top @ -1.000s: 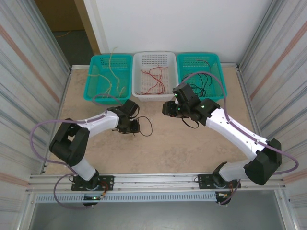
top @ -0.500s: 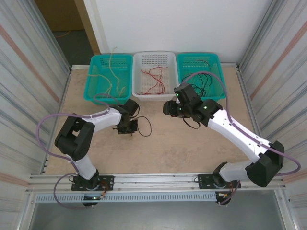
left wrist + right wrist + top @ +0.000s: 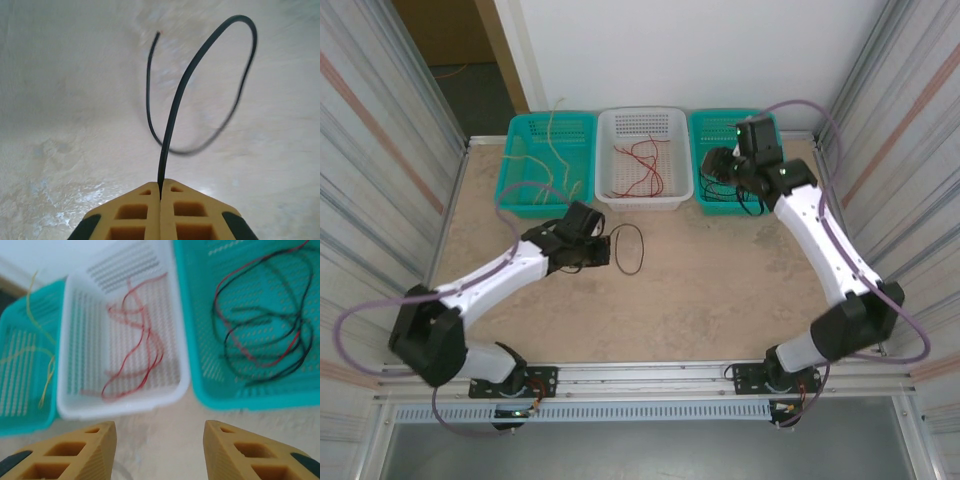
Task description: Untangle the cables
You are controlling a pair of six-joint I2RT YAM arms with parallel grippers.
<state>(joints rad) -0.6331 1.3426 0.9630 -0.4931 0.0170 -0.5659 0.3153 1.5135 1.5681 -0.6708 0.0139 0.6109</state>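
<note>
My left gripper (image 3: 604, 252) (image 3: 161, 183) is shut on one end of a black cable (image 3: 643, 250) (image 3: 176, 105) near mid-table. The cable curls into a loop beyond the fingertips, and its free end shows a red tip. My right gripper (image 3: 713, 166) (image 3: 160, 426) hovers open over the near rim of the right teal basket (image 3: 735, 113), nothing between its fingers. In that basket lie black and red cables (image 3: 260, 340). Red cables (image 3: 145, 345) lie in the white basket (image 3: 642, 204), and pale yellow cables (image 3: 47, 370) in the left teal basket (image 3: 510, 190).
The three baskets stand side by side against the back wall. Metal side walls close in the table on the left and right. The left arm's lilac hose (image 3: 370, 310) loops out at the near left.
The left gripper has shut on the black cable and risen. The right arm swung from mid-table to the back right, over the right teal basket.
</note>
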